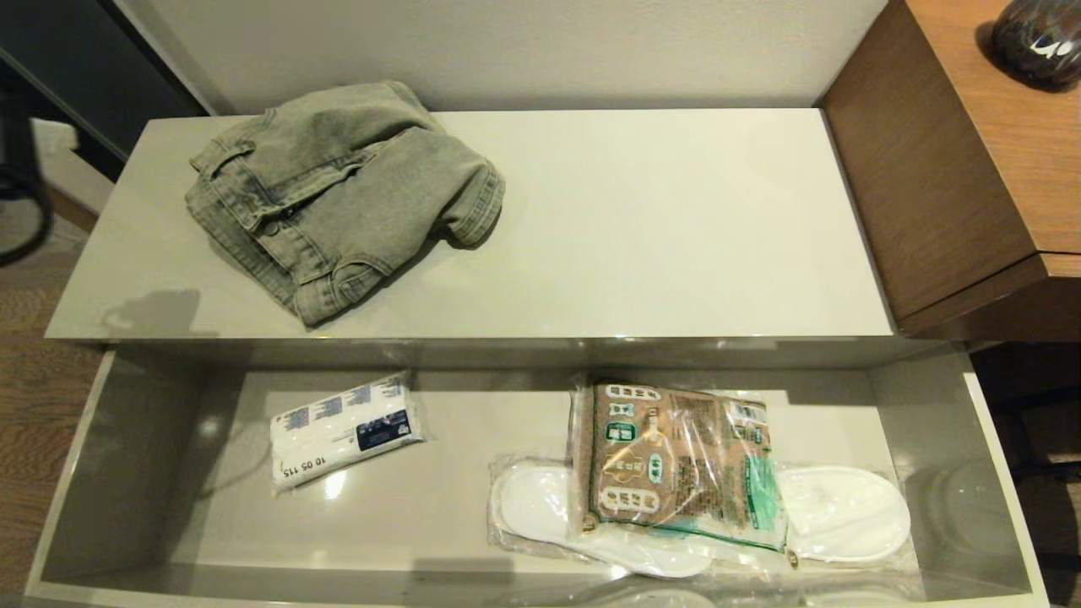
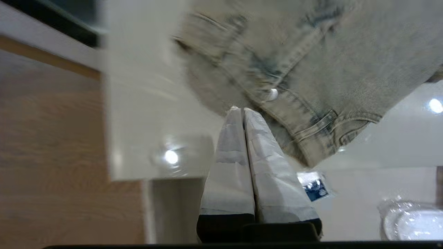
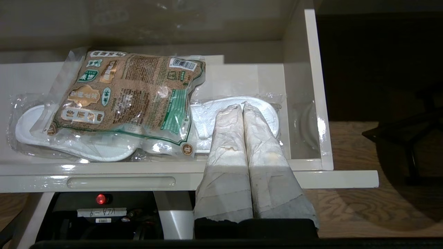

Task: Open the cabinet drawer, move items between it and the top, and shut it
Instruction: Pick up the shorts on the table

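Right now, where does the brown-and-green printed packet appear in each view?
Head view: brown-and-green printed packet lies right of centre in the open drawer, across the wrapped white slippers.
Left wrist view: not visible.
Right wrist view: packet upper left.
Shared landmark: slippers.

The right gripper (image 3: 243, 106) hangs above the open cabinet drawer (image 3: 306, 103), its taped fingers (image 3: 226, 138) pressed together. Inside, a brown-and-green packet (image 3: 128, 100) lies across wrapped white slippers (image 3: 69, 145). A handle recess (image 3: 121, 182) marks the drawer's front.
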Tool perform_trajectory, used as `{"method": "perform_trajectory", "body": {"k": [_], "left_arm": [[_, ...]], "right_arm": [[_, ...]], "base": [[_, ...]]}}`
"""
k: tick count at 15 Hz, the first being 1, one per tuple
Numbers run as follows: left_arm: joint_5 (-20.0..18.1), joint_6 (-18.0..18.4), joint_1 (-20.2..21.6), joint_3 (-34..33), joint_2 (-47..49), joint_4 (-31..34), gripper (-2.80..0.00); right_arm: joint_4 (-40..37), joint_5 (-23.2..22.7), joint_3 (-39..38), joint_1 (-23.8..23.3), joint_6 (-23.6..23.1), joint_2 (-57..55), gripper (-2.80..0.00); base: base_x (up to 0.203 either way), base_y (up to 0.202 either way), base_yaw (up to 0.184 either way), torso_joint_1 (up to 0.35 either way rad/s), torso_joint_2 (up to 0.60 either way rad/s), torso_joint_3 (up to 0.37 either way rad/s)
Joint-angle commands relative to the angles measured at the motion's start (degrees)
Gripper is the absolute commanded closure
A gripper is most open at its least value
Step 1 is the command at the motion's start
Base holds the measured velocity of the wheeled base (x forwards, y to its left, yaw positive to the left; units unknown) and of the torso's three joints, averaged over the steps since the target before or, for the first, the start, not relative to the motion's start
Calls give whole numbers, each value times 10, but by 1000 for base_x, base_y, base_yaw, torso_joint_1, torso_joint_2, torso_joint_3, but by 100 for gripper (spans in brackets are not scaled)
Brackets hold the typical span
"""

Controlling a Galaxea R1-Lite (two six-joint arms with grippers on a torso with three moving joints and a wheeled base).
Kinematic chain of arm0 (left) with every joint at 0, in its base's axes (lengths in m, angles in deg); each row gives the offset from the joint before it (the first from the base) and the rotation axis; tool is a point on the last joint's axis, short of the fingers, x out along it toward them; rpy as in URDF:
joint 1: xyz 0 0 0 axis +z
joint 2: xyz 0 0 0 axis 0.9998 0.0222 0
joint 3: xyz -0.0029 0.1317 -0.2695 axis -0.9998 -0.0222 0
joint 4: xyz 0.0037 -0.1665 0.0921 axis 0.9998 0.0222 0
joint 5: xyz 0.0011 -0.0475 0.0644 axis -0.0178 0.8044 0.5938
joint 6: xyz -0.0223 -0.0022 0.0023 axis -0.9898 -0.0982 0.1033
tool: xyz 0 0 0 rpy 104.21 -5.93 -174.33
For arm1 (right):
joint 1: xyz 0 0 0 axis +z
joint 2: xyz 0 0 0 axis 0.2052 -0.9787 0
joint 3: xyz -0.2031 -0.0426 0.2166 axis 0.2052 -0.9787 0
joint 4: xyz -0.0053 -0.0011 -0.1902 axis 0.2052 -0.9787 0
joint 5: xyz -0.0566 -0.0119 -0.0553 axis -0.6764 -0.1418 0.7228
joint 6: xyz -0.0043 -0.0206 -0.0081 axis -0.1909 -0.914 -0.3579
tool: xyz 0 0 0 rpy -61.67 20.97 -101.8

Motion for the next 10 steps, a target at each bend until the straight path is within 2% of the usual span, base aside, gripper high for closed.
{"method": "perform_trajectory", "body": {"k": [1,3,5,6,7,8,10], "left_arm": [[2,-7,-35,63,135,15,0],[2,-39,-49,115,202,20,0],[-2,-103,-56,170,255,29,0],[-2,-123,-63,171,261,41,0],[-1,-125,-64,170,262,44,0],[5,-128,-66,169,268,62,-280],[7,-129,-66,182,277,96,-280]], "right_arm": [[0,0,-1,0,0,-1,0],[0,0,-1,0,0,-1,0],[0,0,-1,0,-1,-1,0],[0,0,-1,0,0,-1,0],[0,0,-1,0,0,-1,0],[0,0,-1,0,0,-1,0],[0,0,-1,0,-2,-1,0]], "base": [[0,0,0,0,0,0],[0,0,0,0,0,0],[0,0,0,0,0,0],[0,0,0,0,0,0],[0,0,0,0,0,0],[0,0,0,0,0,0],[0,0,0,0,0,0]]}}
